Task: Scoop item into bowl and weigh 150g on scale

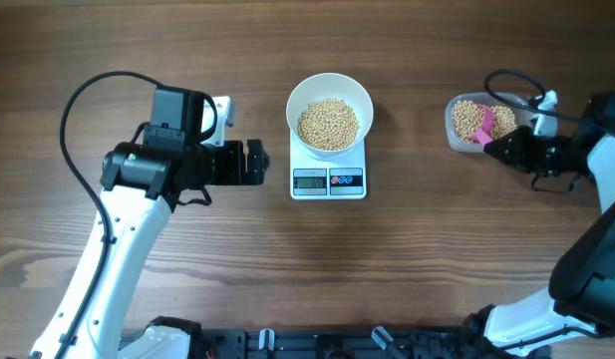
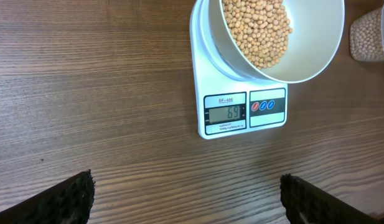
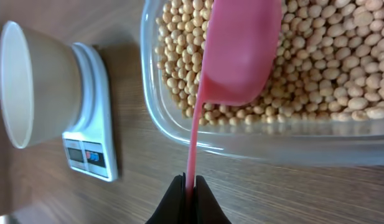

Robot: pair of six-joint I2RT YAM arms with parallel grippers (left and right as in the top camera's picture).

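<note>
Right gripper [image 3: 185,186] grips the pink scoop [image 3: 238,53] by its handle, upper right, scoop over the clear tub [image 1: 452,125]. Left gripper [image 1: 257,163]: jaws spread wide, centre left. Beans [image 1: 328,124] lie in the bowl [image 1: 330,84] on the scale [image 1: 328,181], upper centre.

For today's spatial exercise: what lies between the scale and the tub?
Nothing but bare table, as the overhead view shows, between scale and tub.
</note>
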